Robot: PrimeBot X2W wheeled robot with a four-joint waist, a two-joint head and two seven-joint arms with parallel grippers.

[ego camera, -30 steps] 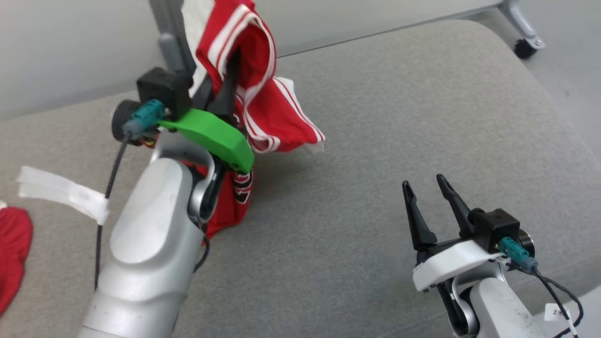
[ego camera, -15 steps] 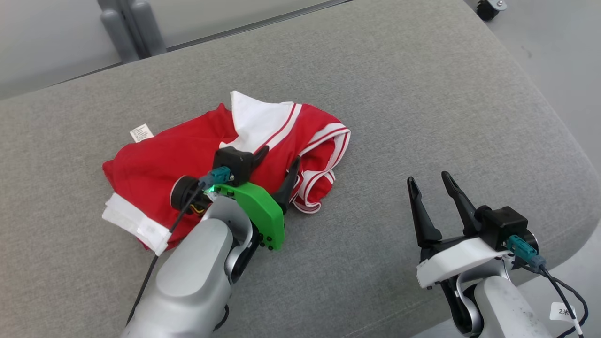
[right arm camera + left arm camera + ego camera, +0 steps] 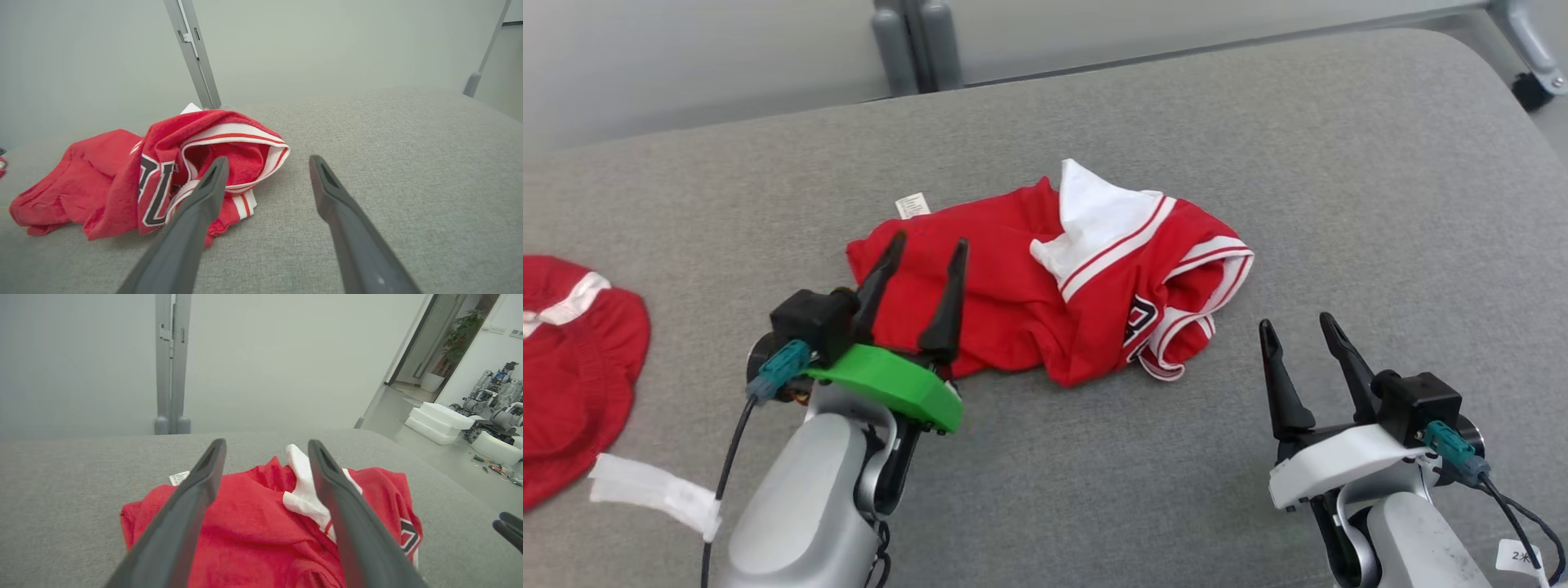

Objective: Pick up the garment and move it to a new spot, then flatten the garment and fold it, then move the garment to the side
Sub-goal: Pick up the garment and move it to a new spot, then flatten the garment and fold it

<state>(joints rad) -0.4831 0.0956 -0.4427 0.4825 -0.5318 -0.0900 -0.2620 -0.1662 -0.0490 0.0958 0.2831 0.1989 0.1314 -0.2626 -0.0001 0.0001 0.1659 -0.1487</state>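
Lying crumpled mid-way along the grey woven cushion (image 3: 1380,163), the red garment (image 3: 1013,302) shows white striped trim and a small white tag. The left gripper (image 3: 930,242) hangs over its left end, fingers spread and empty, silver forearm slanting upward. The right gripper (image 3: 1297,322), likewise spread and empty, sits just beside the garment's right edge.

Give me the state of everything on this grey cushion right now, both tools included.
Red jersey: crumpled on the grey cushion, not flattened, not held.
Left tool: open, empty, fingers over the jersey's left end.
Right tool: open, empty, apart from the jersey.
Second red garment: bunched at the cushion's left edge.
White tape strip: wrapped around the left arm's cable.
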